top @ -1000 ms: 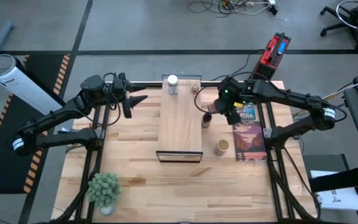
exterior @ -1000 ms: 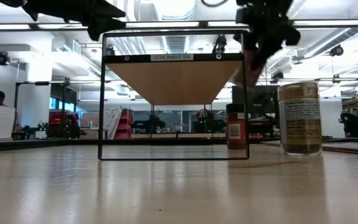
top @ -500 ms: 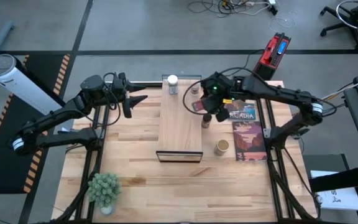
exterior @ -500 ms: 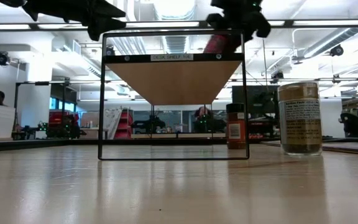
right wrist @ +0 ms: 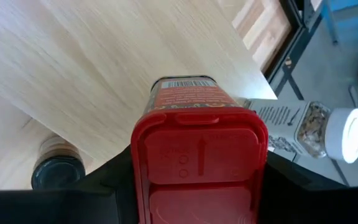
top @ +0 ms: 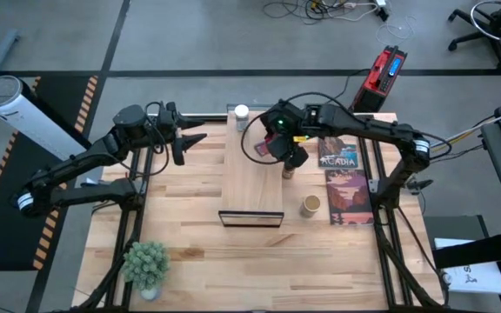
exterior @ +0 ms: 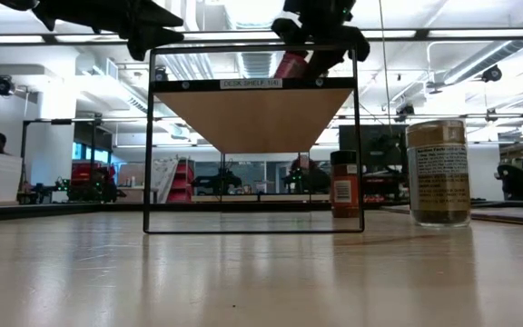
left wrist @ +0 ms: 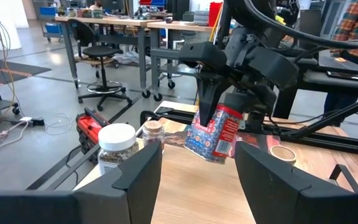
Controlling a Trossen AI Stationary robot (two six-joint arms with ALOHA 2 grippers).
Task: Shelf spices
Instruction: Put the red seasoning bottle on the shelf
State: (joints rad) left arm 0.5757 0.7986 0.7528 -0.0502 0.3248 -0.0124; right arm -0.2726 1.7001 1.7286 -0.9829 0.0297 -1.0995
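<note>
Right gripper (top: 272, 148) clamps red tin (left wrist: 211, 133), tilted, above shelf (top: 252, 174) far end near white-capped jar (top: 241, 114). Level tin before lowering — don't nudge jar. Left gripper (top: 194, 139) waits beside shelf, fingers apart, empty.

Tin (top: 260, 146) above the shelf (top: 252, 178) rear right, capped jar (top: 241, 116) at its back edge, two jars (top: 310, 205) right of it
</note>
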